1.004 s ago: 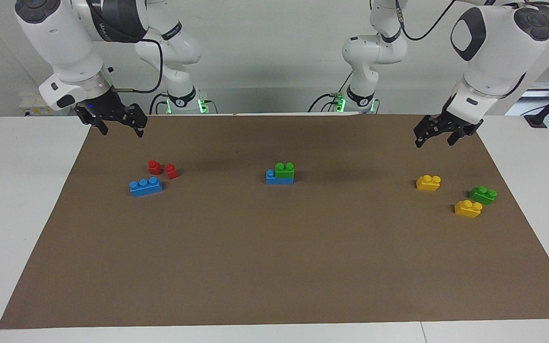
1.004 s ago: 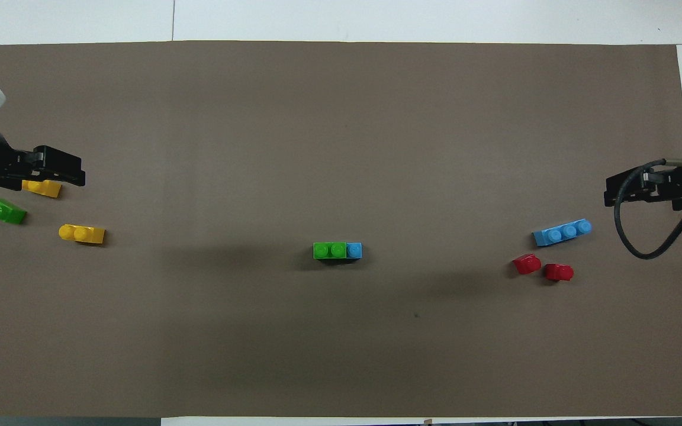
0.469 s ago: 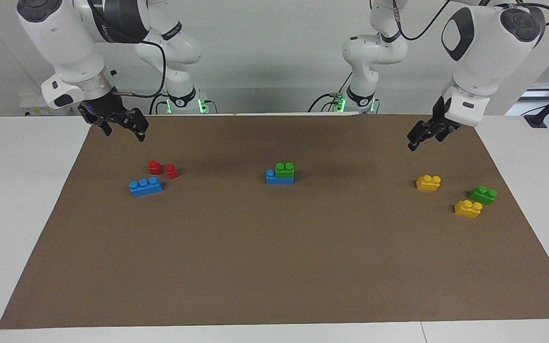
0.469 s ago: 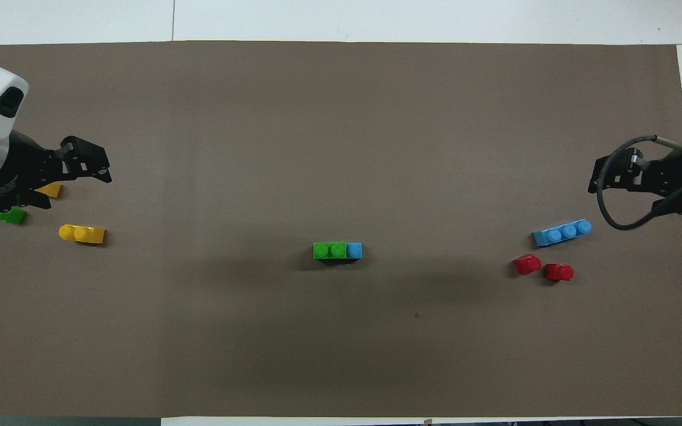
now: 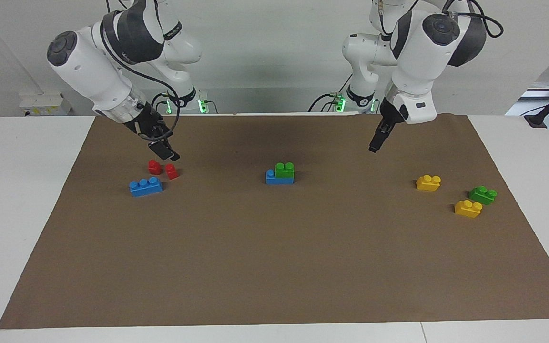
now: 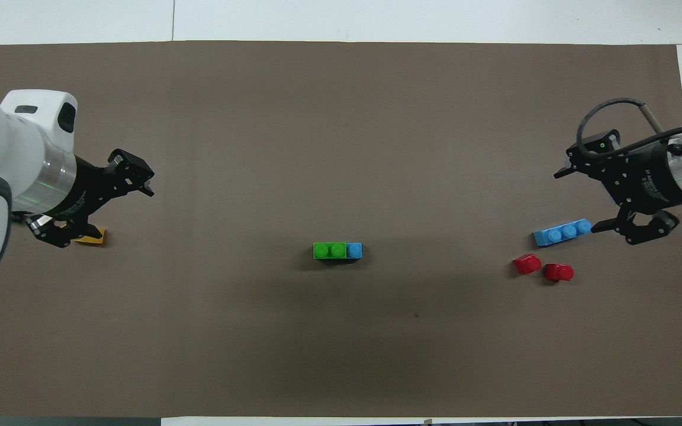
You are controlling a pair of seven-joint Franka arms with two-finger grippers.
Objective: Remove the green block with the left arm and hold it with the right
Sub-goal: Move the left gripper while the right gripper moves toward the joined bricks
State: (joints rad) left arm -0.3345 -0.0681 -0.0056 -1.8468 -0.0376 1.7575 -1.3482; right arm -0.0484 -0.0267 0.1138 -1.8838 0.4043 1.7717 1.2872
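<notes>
I see the green block seated on top of a blue brick at the middle of the table, covering all but 1 of the blue brick's studs. Nothing is touching it.

My left end effector hangs in the air over bare mat between that stack and the group of loose bricks toward the left arm's end; its fingers are apart. My right end effector is up over the 2 red bricks, and its fingers are apart too.

Toward the left arm's end lie a yellow brick, a 2nd yellow brick and a loose green brick, which sits just beside the 2nd yellow one. Toward the right arm's end, a 3-stud blue brick lies just beside the 2 red bricks, farther from the robots than they are.
</notes>
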